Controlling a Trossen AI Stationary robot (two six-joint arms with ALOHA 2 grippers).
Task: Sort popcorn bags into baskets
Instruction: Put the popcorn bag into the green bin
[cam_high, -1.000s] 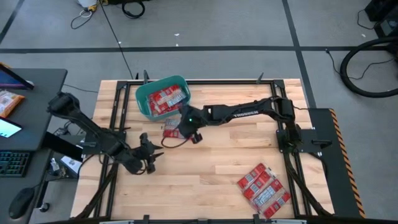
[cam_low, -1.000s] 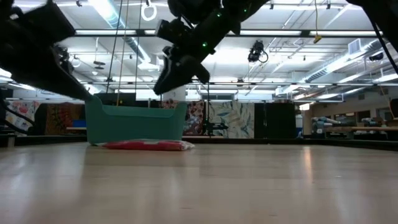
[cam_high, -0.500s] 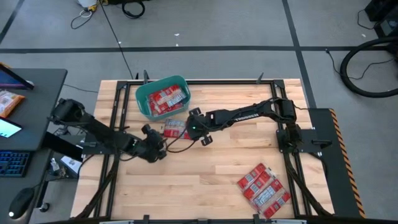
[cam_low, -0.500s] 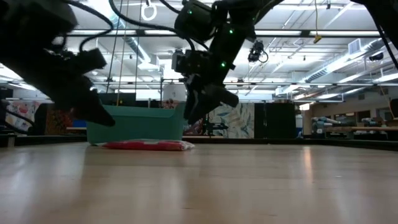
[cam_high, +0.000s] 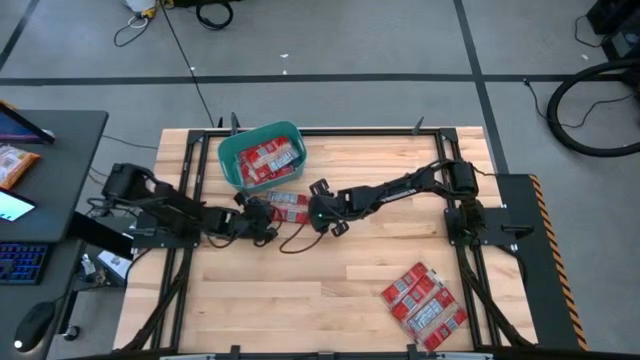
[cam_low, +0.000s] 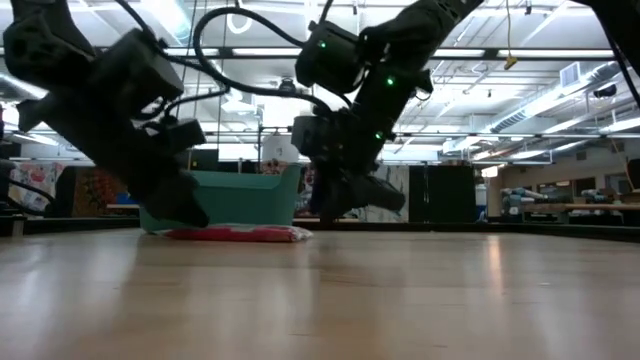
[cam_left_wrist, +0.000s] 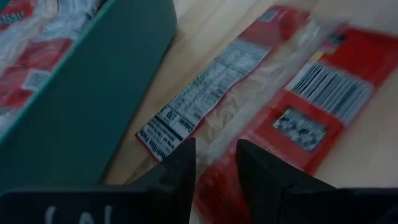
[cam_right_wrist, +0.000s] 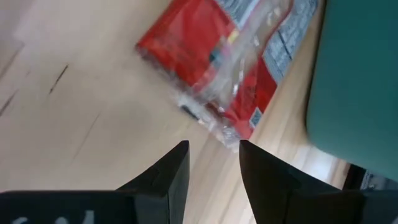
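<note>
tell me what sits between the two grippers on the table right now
A popcorn bag lies flat on the wood just outside the teal basket, with the left gripper at one end and the right gripper at the other. The high view shows it best.

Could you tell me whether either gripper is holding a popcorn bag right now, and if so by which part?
Nothing is held. Both the left gripper and the right gripper are open, empty and closing in from opposite sides on the popcorn bag beside the basket.

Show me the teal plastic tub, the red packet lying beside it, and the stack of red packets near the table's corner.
Teal plastic tub (cam_high: 229, 160): high view, its left rim.
Red packet beside the tub (cam_high: 287, 207): high view, its middle.
Stack of red packets (cam_high: 424, 304): high view, its centre.
</note>
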